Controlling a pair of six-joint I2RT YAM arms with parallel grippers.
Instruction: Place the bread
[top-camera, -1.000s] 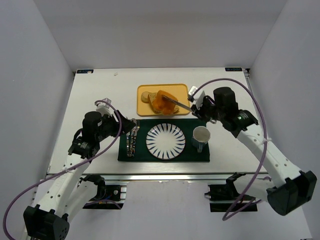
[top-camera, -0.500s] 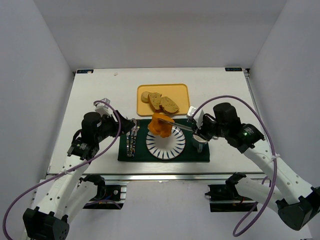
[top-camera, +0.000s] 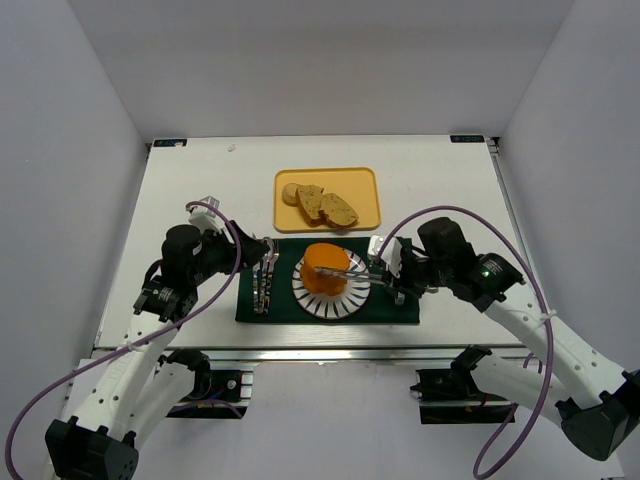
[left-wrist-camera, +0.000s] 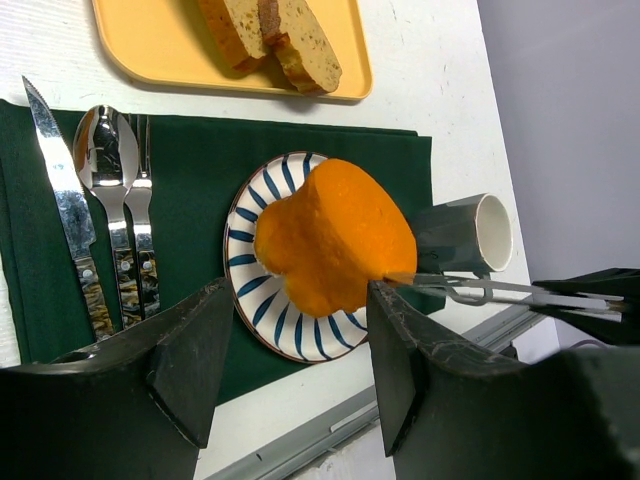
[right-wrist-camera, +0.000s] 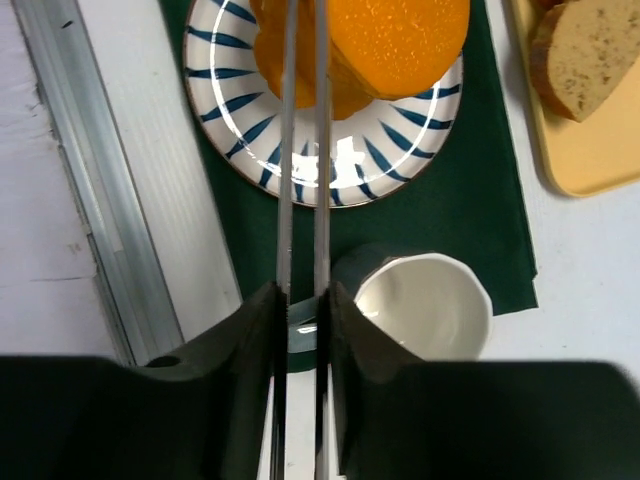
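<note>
- One worktop (top-camera: 200, 190) carries everything; the job sits on the dark green mat (top-camera: 250, 300) near the front edge, with the yellow tray (top-camera: 365, 180) of speckled slices (top-camera: 322, 205) just behind it; the descent should go straight down and not drift back toward the tray;
- One striped plate (top-camera: 318, 303) lies in the middle of the mat and is, I judge, the target; the bread belongs at its centre, well inside the rim;
- One orange bread (top-camera: 325, 267) sits over the plate's middle, tilted in the left wrist view; whether its underside touches the plate I cannot tell; level it and let it settle before any release, since a tilted puck may tip or roll;
- One white mug (right-wrist-camera: 425, 305) stands just beside the plate, right by the tool's shaft; any pull-back should rise first to clear it;
- One right claw (right-wrist-camera: 300, 300) is clamped on thin metal tongs (left-wrist-camera: 540, 296), whose tips pinch the bread; ease the squeeze slowly so the bread neither sticks nor jumps;
- One left claw (left-wrist-camera: 295, 300) hovers with its jaws apart and nothing between them, near the cutlery (left-wrist-camera: 105, 200); it has no part in this step.
</note>
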